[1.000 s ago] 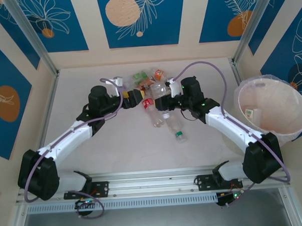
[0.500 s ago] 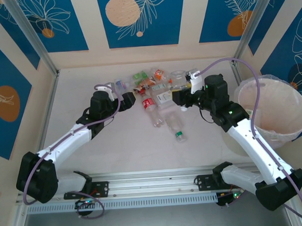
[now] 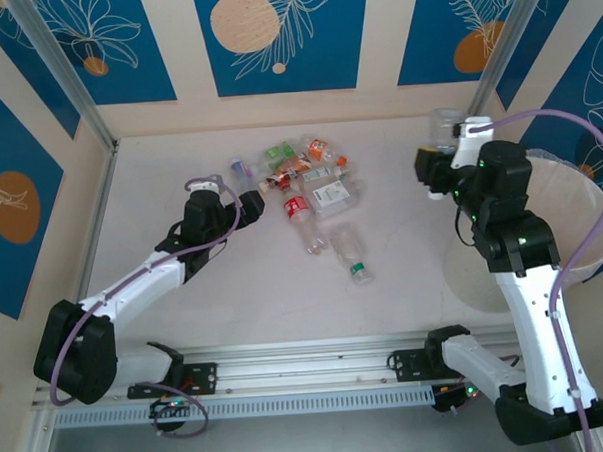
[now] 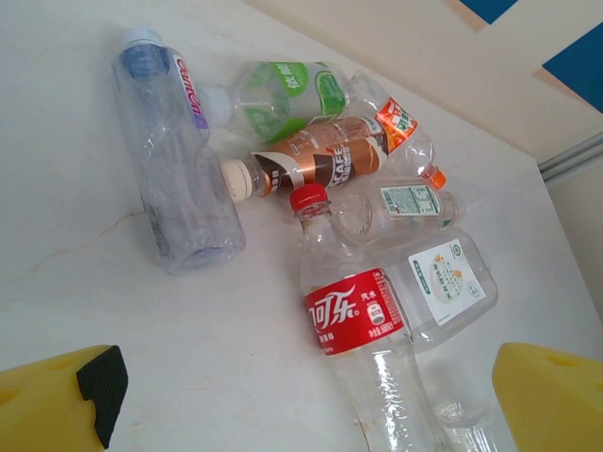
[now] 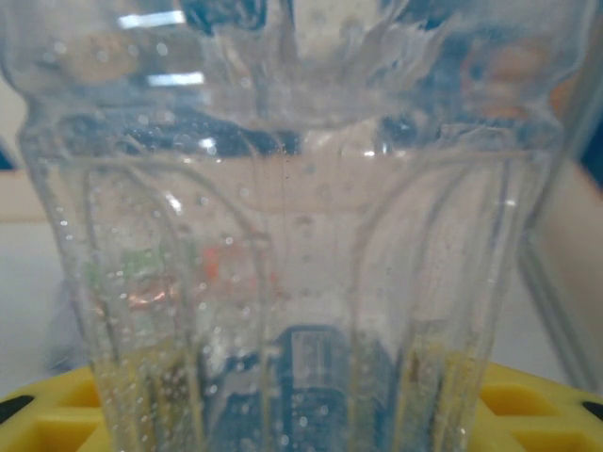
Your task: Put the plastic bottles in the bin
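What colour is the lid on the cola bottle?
Red. Its cap shows best in the left wrist view.

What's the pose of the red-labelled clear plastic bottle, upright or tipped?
Tipped: the red-labelled clear plastic bottle lies on its side, label facing up.

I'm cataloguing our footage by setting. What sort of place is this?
Likely a robot lab test cell, not a home: a tabletop boxed in by printed blue panels on metal posts, the left arm and right arm mounted on a rail, with plastic bottles and a bin laid out.
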### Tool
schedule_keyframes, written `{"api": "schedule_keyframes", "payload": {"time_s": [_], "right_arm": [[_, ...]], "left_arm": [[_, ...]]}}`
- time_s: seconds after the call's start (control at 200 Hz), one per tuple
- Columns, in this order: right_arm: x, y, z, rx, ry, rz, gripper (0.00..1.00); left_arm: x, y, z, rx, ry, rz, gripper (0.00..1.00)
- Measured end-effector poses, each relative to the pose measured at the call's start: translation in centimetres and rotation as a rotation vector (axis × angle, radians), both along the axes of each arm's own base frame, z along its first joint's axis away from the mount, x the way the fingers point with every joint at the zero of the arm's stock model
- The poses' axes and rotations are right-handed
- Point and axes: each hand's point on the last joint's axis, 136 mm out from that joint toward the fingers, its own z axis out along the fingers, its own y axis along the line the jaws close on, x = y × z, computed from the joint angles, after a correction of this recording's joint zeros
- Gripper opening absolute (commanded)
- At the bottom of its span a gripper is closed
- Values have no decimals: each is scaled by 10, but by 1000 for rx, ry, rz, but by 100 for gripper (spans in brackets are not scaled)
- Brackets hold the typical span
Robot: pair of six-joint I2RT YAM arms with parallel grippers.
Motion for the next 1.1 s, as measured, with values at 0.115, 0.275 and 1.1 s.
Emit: {"api": "schedule_keyframes", "payload": {"time_s": [0.115,0.275,1.1], "right_arm": [[-1,-41,-5,-23,22,-165,53],[-6,-94,-12,-34,48,-377,54],[-101,-237,-102,-54,217,-1177,71]], "left_arm": [[4,3,0,-1,-7,14,100],[9,3,-7,-1,4,20,100],[31,6,-3,-23,34,42,100]]}}
